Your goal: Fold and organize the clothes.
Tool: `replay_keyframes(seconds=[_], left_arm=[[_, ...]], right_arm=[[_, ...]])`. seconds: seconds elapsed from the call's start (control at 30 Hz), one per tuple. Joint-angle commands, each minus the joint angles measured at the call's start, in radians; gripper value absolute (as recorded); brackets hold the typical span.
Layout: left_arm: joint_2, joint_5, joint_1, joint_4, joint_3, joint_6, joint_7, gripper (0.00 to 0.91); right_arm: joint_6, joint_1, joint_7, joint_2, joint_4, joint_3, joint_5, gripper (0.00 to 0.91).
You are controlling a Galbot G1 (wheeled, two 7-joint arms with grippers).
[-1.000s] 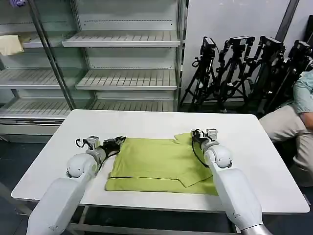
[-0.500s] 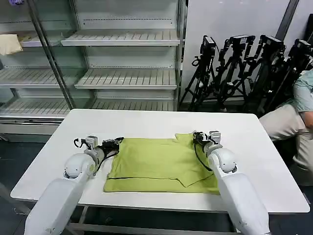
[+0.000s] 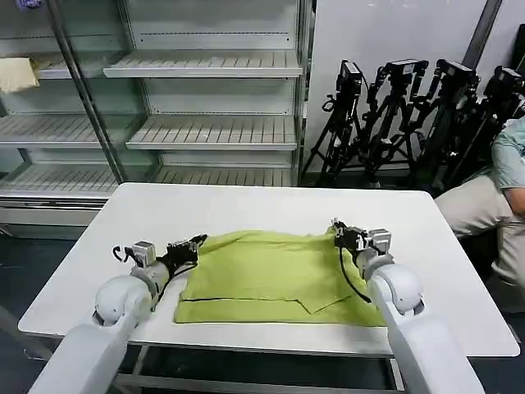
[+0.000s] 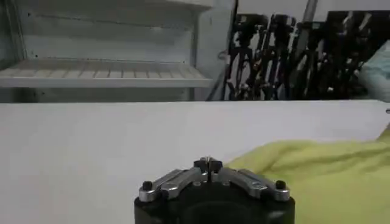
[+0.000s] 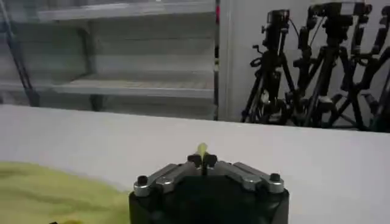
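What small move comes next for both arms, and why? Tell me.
Probably lift both tools a little and carry the far edge toward the near hem. The left tool and right tool are shut at the far corners of the T-shirt, which lies partly folded on the table.

You're looking at a plain lime-green T-shirt (image 3: 271, 275) lying on a white table (image 3: 246, 209) — no pattern showing. The arms are showing glossy white, the left gripper (image 3: 195, 245) and right gripper (image 3: 338, 232) black — tripods (image 3: 410, 115) black too.
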Motion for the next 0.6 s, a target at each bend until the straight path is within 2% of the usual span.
replay_keyframes(seconds=[0.03, 0.4, 0.6], left_arm=[[-0.004, 0.023, 0.209, -0.188, -0.068, -0.022, -0.003, 0.02], [0.007, 0.041, 0.248, -0.226, -0.072, -0.031, -0.004, 0.01], [0.032, 0.04, 0.24, -0.188, -0.08, -0.034, 0.0, 0.01]], right_arm=[[0.008, -0.181, 0.0, -0.045, 0.181, 0.019, -0.03, 0.0], [0.019, -0.269, 0.011, -0.065, 0.242, 0.054, -0.103, 0.0], [0.024, -0.304, 0.007, -0.07, 0.285, 0.069, -0.113, 0.0]])
